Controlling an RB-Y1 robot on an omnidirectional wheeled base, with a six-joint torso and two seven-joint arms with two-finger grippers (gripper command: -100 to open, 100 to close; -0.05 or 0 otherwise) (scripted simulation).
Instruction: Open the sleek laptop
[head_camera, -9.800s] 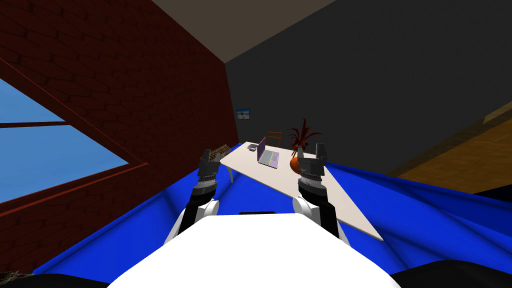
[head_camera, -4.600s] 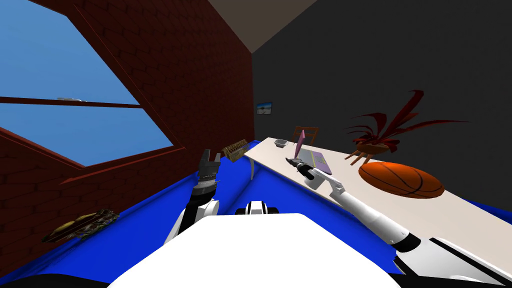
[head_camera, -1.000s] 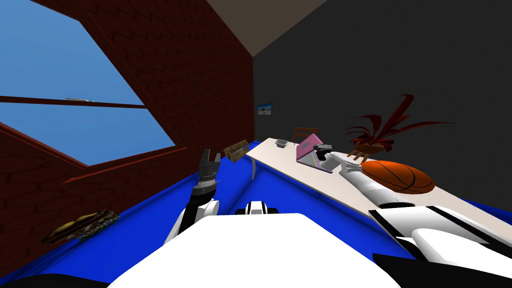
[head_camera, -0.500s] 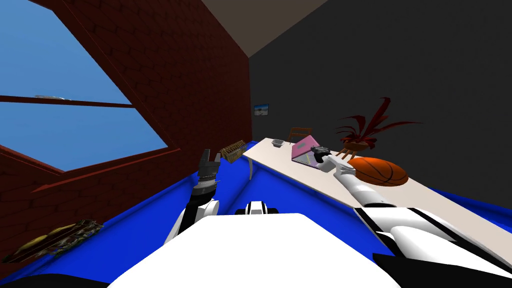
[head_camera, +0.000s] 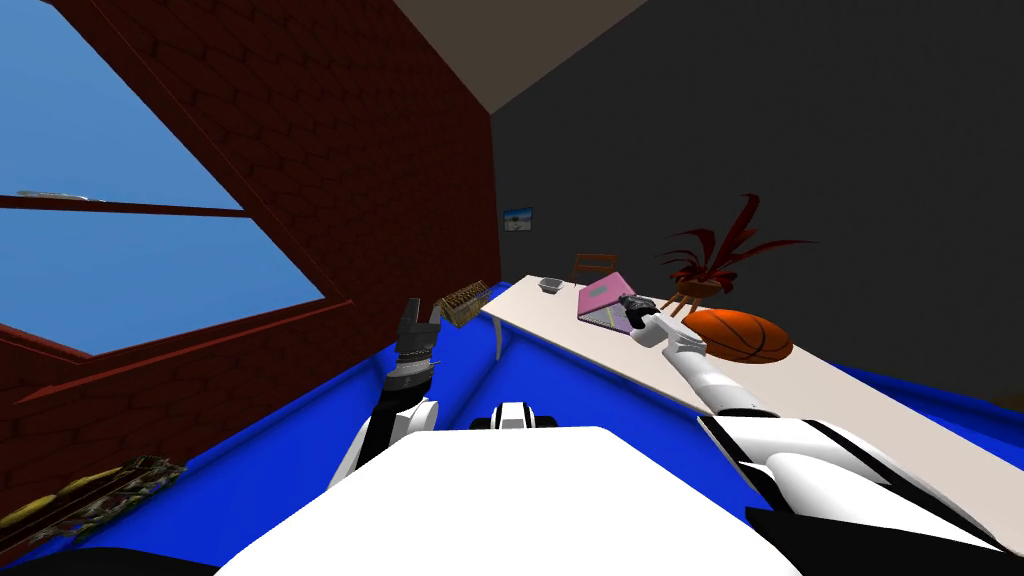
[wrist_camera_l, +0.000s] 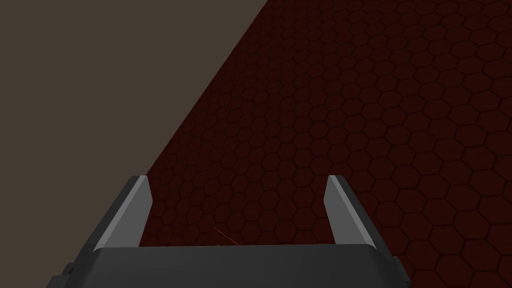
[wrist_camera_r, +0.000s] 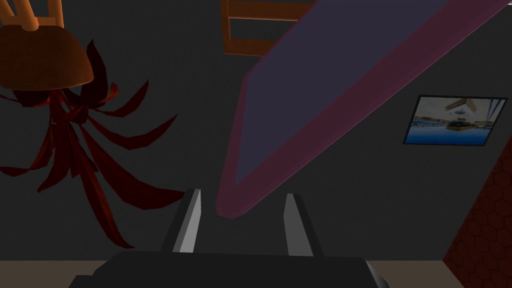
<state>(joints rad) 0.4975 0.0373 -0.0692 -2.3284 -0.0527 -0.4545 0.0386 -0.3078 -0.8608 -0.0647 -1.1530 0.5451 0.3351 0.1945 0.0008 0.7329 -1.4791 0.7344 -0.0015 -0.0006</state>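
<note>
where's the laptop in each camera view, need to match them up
head view: laptop on table, right pincer at it.
left wrist view: not in it.
right wrist view: its lid, corner at the right pincer.
shared landmark: red-leaved plant, in head and right wrist views.

White arms (head_camera: 705, 375), dark joints, ribbed grey wrists; left tool (wrist_camera_l: 237, 179) and right tool (wrist_camera_r: 243, 195) are dark boxes with grey blades.

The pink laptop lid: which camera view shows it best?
The right wrist view: the pink, flat laptop lid is large there, its corner at the right pincer. The head view gives it small, tilted low, on the long white table. The left wrist view faces a dark red wall.
</note>
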